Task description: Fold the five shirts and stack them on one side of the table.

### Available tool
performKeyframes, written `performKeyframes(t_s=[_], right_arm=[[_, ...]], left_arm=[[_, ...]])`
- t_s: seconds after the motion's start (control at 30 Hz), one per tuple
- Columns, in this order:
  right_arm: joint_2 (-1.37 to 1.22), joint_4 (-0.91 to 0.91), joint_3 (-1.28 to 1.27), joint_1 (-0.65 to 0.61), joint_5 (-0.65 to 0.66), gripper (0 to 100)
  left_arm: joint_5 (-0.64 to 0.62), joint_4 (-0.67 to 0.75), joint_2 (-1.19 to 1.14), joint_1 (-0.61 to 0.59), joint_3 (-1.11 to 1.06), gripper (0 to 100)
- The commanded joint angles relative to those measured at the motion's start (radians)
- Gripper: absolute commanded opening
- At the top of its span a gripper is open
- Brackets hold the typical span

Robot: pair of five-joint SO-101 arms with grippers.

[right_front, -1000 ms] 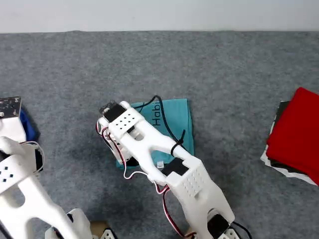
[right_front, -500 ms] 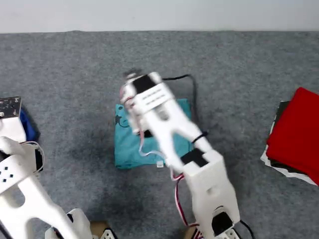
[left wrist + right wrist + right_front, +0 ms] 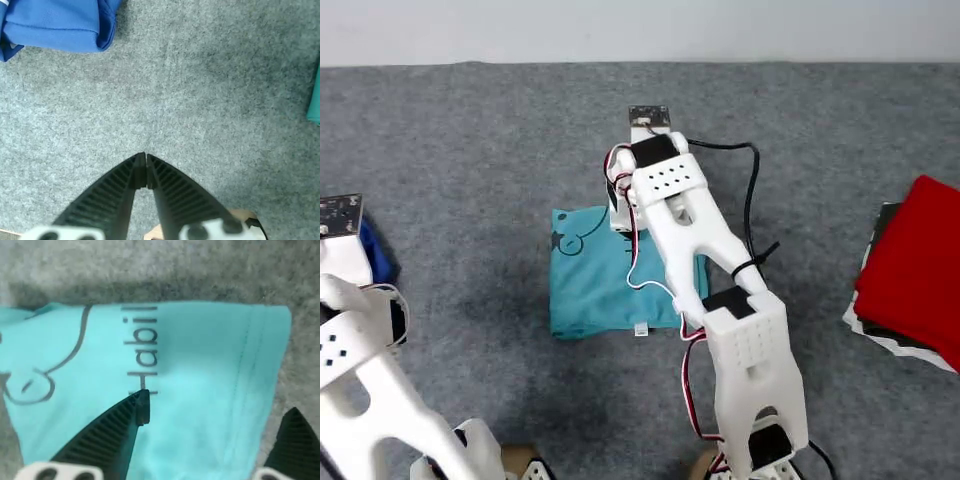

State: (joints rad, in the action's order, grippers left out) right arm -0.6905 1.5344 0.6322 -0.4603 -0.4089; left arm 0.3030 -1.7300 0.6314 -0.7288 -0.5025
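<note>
- The teal shirt (image 3: 590,280) lies folded into a rough square near the middle of the grey, carpet-like bench (image 3: 460,130). Its upper face carries a dark line drawing and some lettering.
- The right arm (image 3: 720,300) stretches from the near edge of the bench across the right part of the teal shirt. Its wrist is over the shirt's far edge.
- In the right wrist view, the right pincer (image 3: 218,410) is spread wide above the teal shirt and grips nothing. One of its ribbed black fingers (image 3: 120,430) sits over the lettering. The other is out by the shirt's stitched side edge.
- Whether either fingertip touches the cloth cannot be told.
- The left arm (image 3: 360,390) stands at the near left corner of the bench, well apart from the teal shirt.
- The left pincer (image 3: 145,160) is closed tip to tip with nothing between its fingers, above bare grey surface.
- A blue shirt (image 3: 380,255) shows at the left edge of the bench, just beside the left arm's white parts. In the left wrist view it looks loosely folded with rounded edges.
- A red shirt (image 3: 915,270), folded flat, tops a stack (image 3: 880,335) at the right edge of the bench. Black and white cloth edges show beneath it.
- A black cable (image 3: 750,200) loops out beside the right arm's upper section.
</note>
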Motion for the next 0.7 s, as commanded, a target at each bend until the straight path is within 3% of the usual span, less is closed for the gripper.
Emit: performKeyframes(t_s=[0.0, 0.4, 0.63, 0.67], right_arm=[[-0.008, -0.025, 0.046, 0.015, -0.037, 40.0], [-0.162, -0.053, 0.046, 0.048, -0.055, 37.4], [-0.179, -0.022, 0.048, 0.062, -0.041, 1.2], [-0.179, -0.018, 0.048, 0.062, -0.018, 0.7]], left_arm=[[0.003, -0.023, 0.023, 0.008, 0.004, 0], [0.003, -0.023, 0.023, 0.008, 0.002, 0], [0.003, -0.023, 0.021, 0.008, 0.002, 0], [0.003, -0.023, 0.021, 0.008, 0.002, 0]])
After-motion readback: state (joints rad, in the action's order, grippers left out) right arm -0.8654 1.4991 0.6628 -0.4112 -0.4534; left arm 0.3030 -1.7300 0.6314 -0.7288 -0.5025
